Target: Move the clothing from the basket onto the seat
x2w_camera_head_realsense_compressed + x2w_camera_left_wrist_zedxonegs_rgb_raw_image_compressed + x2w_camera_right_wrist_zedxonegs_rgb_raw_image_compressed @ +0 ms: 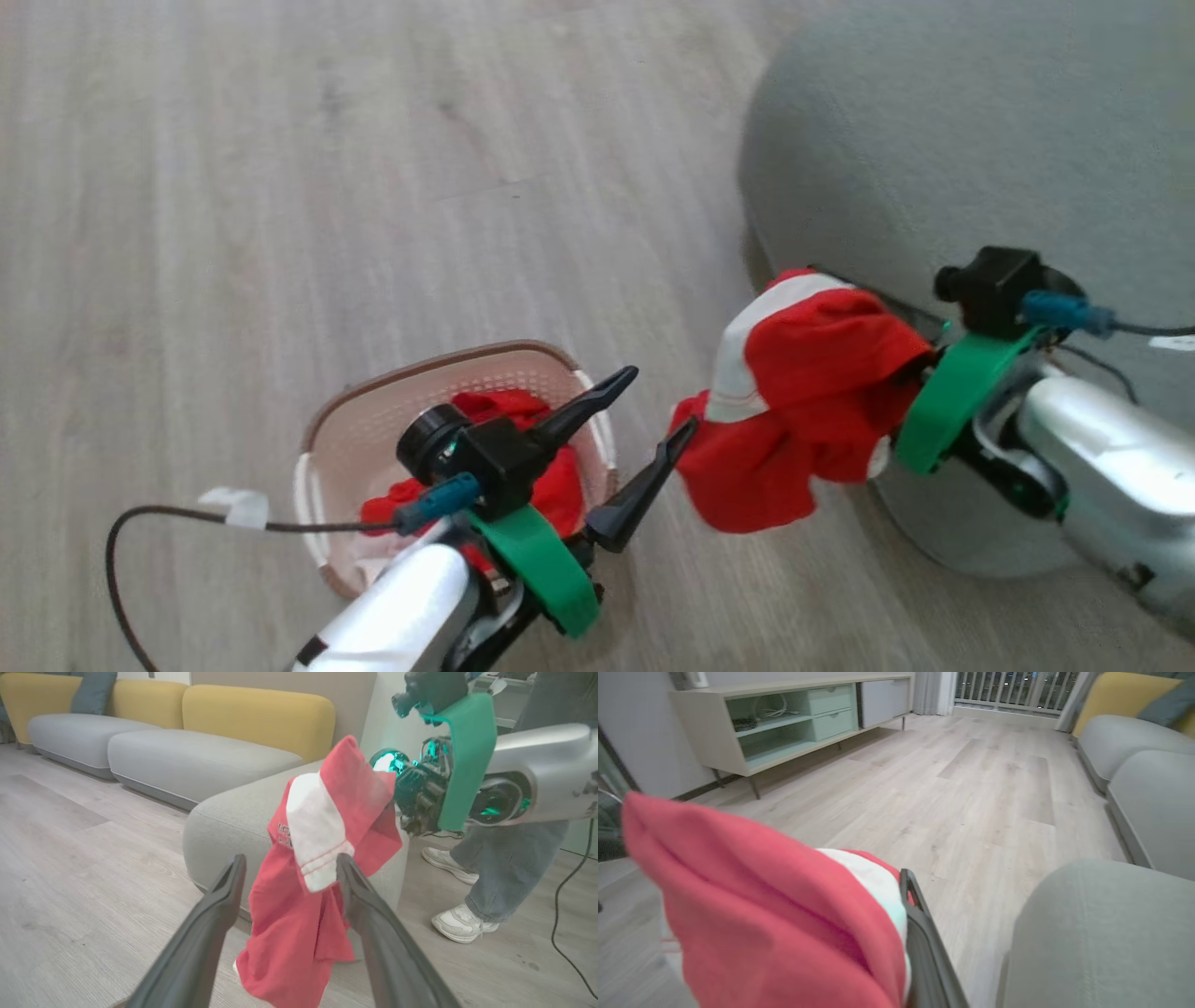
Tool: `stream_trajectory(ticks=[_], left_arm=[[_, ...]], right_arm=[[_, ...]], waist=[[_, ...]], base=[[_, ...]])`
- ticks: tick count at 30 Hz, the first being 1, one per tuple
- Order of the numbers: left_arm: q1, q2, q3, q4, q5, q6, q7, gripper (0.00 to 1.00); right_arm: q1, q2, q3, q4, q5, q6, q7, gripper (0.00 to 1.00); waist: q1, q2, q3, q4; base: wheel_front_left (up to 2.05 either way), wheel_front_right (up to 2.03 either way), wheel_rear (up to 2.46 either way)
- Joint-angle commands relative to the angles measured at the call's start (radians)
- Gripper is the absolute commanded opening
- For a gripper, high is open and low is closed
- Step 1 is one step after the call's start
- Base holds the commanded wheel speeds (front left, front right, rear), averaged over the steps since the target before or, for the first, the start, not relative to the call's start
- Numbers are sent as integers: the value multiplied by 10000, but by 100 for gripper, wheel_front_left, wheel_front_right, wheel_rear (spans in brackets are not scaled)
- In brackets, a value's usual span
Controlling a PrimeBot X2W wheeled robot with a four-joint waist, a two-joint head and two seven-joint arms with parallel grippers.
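- The right gripper [920, 366] has its fingers clenched on one piece of the clothing [812, 392], a red garment with a white panel. The pinch is buried in the bunched top of the cloth.
- That garment hangs in the air over the floor [280, 187], between the basket [373, 420] and the seat [934, 140], just off the seat's rounded corner. From the left wrist it droops down and to the left from the pinch, long axis tilted.
- The left gripper [661, 399] stands above the basket with its fingers spread wide, grasping nothing. One fingertip sits just beside the garment's lower edge; I cannot tell whether it touches.
- More red clothing [504, 411] lies in the basket, partly hidden under the left wrist.
- What the coming move turns on, to my eye: the seat lies behind and to the right of the held garment, on the right arm's side, so that arm is much the nearer to carry it across. The hanging tail must be lifted over the cushion's edge, not dragged against its side.
- The left arm is the nearer to what remains in the basket.
- A person's legs and pale shoes [460, 924] stand near the seat corner, beyond the right arm.
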Motion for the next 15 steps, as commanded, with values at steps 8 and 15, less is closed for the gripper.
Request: stream_trajectory(ticks=[8, 15], left_arm=[[-430, -90, -10, 39, 131, -9, -123, 100], [-541, -103, -75, 56, 146, -9, -124, 100]], right_arm=[[24, -569, -942, -120, -93, -4, -67, 0], [228, -723, -1607, -211, -225, -4, -67, 0]], waist=[[-1, -1, 358, -1023], [-1, -1, 554, -1093]], base=[[0, 0, 0], [0, 0, 0]])
